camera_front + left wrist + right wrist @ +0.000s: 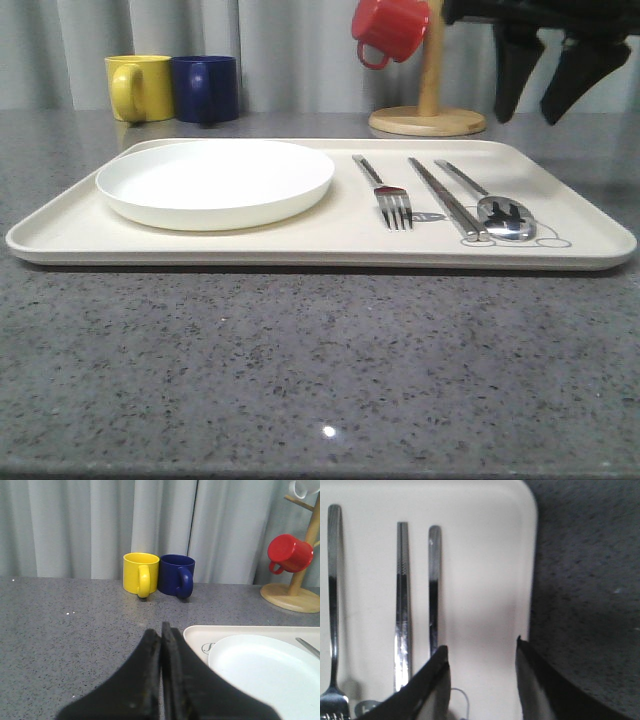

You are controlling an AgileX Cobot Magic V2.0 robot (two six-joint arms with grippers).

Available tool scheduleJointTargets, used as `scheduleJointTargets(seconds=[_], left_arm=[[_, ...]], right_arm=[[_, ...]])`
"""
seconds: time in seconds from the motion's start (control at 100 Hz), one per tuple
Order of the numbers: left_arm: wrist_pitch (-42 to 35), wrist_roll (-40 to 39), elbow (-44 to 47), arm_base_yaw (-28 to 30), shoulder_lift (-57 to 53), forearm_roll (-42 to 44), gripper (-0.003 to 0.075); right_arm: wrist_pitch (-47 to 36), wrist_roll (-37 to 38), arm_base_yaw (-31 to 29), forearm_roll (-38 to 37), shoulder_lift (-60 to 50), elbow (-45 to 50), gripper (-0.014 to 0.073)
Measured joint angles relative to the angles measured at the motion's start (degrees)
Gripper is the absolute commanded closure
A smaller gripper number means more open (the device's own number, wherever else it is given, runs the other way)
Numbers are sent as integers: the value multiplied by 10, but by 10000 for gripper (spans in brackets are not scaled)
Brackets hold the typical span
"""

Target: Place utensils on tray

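Observation:
The cream tray point(330, 240) lies flat on the grey counter. On it, from left to right, are the white plate point(215, 180), the fork point(390, 200), the chopsticks point(445, 200) and the spoon point(505, 215), the three metal pieces parallel to each other. My right gripper point(530, 115) hangs open and empty above the tray's far right corner. In the right wrist view it point(480, 646) is over bare tray point(480, 555), beside the spoon handle point(434, 580), chopsticks point(402, 595) and fork handle point(332, 580). My left gripper point(161, 628) is shut and empty, held level and high, back from the tray.
A yellow mug point(140, 88) and a blue mug point(205, 88) stand behind the tray at the back left. A red mug point(390, 28) hangs on a wooden stand point(428, 120) behind the tray's right half. Grey curtains close the back. Bare counter lies in front of the tray.

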Motion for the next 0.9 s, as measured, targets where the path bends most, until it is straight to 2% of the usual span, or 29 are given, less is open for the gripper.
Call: scheduleJointTargets(seconds=[0.32,0.48,0.68,0.77,0.9], left_arm=[[0,0,0,0,0,0,738],[0,0,0,0,0,0,738],[0,0,0,0,0,0,738],[0,0,0,0,0,0,738],[0,0,0,0,0,0,738]], right_arm=[[-104,0,-51,-44,-233,199,264],[-144,0,-59,-84,-384,299,264],[-210,0,-59,-97,-591,418,272],[-233,0,-59,-110,-684,463,362],[-248,0,-59,-141,-783,514,603]])
